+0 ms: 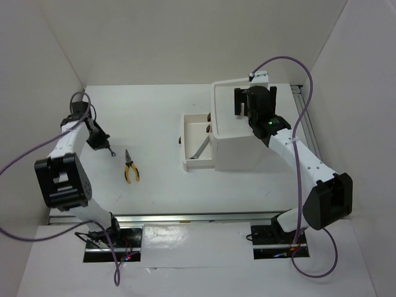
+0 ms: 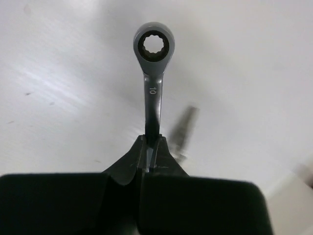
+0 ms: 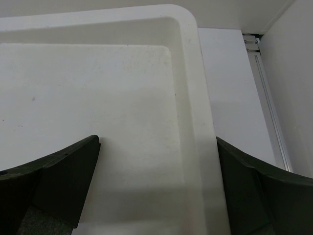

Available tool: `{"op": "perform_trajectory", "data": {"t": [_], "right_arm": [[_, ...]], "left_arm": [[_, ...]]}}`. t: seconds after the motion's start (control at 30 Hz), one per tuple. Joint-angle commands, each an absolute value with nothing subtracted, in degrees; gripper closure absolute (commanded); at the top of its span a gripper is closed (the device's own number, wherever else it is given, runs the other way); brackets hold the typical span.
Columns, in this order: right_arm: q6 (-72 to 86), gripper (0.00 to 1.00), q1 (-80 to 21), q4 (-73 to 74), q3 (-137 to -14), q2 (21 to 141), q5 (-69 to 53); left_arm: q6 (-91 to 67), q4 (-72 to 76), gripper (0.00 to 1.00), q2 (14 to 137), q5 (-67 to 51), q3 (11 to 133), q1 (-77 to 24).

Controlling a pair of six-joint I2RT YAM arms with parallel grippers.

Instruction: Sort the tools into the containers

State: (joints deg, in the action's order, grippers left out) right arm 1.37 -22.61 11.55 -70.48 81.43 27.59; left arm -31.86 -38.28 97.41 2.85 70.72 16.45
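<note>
Yellow-handled pliers (image 1: 130,167) lie flat on the white table (image 1: 154,111), nearest the arm bases and touching nothing else. Just beyond them to the left, the left gripper (image 2: 150,147) is clenched tight on the shaft of a silver ring wrench (image 2: 153,46). Its two dark fingertips (image 2: 139,159) meet around the metal with no gap. The wrench sticks straight out past the tips, ring end forward, with "10" stamped on the shaft. Whether the ring end touches the table cannot be told. A blurred grey streak sits beside the shaft.

Farther right, the drawer (image 1: 197,142) stands pulled out to the left of the white box unit (image 1: 247,154), a dark knob on its front. A second wrench (image 1: 201,148) lies slanted inside it. Small dark shapes at the drawer's far edge are too small to tell.

Farthest, the right gripper (image 3: 156,171) hangs over the top tray (image 3: 193,73), released. Its fingers (image 3: 63,181) are spread wide, almost the width of the wrist view. It holds nothing, and contact with the tray floor cannot be told.
</note>
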Motion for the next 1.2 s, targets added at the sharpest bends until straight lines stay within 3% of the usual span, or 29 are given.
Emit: {"op": "perform_trajectory", "data": {"t": [0.0,0.17,0.3,0.63,0.67,0.7,0.73,0.77,0.83,0.93,1.0,1.1,1.13,1.17], "right_arm": [[7.9,0.00,-28.3,25.2,-65.7,85.4,11.3],[7.9,0.00,-28.8,25.8,-66.3,86.0,13.2],[7.9,0.00,-28.8,25.8,-66.3,86.6,12.7],[7.4,0.00,-28.8,26.4,-66.8,88.3,12.5],[7.4,0.00,-28.8,26.4,-66.8,88.3,12.5],[7.4,0.00,-28.8,26.4,-66.8,88.9,12.5],[7.4,0.00,-28.8,26.4,-66.8,88.9,12.5],[6.9,0.00,-28.8,26.4,-66.8,88.9,12.5],[6.9,0.00,-28.8,26.4,-66.8,89.4,12.0],[6.9,0.00,-28.8,26.4,-67.3,90.0,12.5],[6.9,0.00,-28.8,26.9,-67.3,90.0,12.5],[6.9,0.00,-28.8,26.9,-67.3,90.5,13.0],[7.4,0.00,-28.8,26.9,-67.3,90.5,13.0],[7.4,0.00,-28.8,26.9,-67.3,90.5,13.0]], "left_arm": [[-32.1,-28.6,1.00,82.6,-9.0,71.7,11.4],[-37.2,-17.9,1.00,81.6,-24.7,69.6,3.7],[-39.6,-7.8,1.00,87.2,-29.2,71.2,-7.3],[-41.5,-5.4,1.00,106.0,-25.8,85.9,-21.6],[-41.5,-5.4,0.90,107.1,-25.8,85.9,-21.6],[-41.5,-6.8,0.71,108.2,-25.8,87.1,-22.4],[-41.0,-7.5,0.37,109.0,-24.9,87.1,-22.9],[-41.0,-8.0,0.18,109.0,-24.1,87.1,-22.9],[-41.0,-8.0,0.04,108.5,-22.5,84.7,-22.0],[-40.3,-9.7,0.04,104.4,-16.4,81.2,-20.0],[-40.3,-12.7,0.15,99.1,-9.4,78.3,-18.7],[-41.9,-16.4,0.48,95.7,5.5,75.1,-18.0],[-41.9,-18.8,0.65,95.7,9.8,74.5,-18.0],[-41.9,-20.2,0.70,96.5,11.3,74.5,-18.0]]}}
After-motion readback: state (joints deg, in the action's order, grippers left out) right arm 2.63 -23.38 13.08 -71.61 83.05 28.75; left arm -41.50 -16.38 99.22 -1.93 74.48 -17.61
